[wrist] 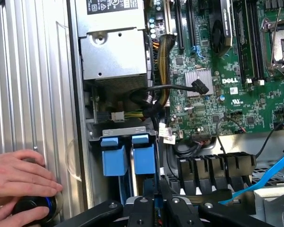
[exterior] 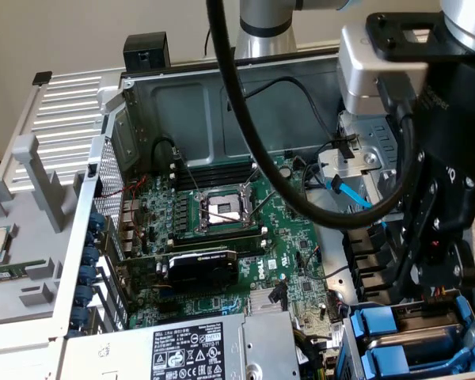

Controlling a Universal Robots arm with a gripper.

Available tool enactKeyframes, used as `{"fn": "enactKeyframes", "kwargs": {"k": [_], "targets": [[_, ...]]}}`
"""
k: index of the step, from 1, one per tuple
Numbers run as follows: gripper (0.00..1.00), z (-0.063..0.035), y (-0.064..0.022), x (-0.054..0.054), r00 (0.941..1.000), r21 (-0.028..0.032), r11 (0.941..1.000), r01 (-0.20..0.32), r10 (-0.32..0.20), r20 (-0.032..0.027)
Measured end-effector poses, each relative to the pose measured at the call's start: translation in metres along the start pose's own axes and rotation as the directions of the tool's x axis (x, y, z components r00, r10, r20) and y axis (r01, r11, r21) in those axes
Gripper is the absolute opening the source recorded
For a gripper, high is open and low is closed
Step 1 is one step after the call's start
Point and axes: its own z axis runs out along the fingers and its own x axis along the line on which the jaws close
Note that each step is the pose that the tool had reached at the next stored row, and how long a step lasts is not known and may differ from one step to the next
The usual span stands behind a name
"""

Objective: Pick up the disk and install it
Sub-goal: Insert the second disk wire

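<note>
step: seating disk (wrist: 143, 158) in drive bay (wrist: 123, 133) | pincer (wrist: 156, 208): nearly closed, just above disk's blue carrier edge | neighbour: second blue carrier (wrist: 114, 160) just beside | advice: keep square to slot, press straight, avoid cables (wrist: 156, 94) | hand (wrist: 19, 182) on case edge
</note>
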Motion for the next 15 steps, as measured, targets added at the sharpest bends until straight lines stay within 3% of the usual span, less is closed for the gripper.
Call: {"fn": "enactKeyframes", "kwargs": {"k": [9,15], "targets": [[0.16,0.0008,-0.0027,-0.0002,0.9998,0.0013,0.9999,0.016,-0.016,0.0134],[0.16,0.0017,-0.003,0.0011,0.9994,0.0026,0.9995,0.031,-0.031,0.0149]]}}
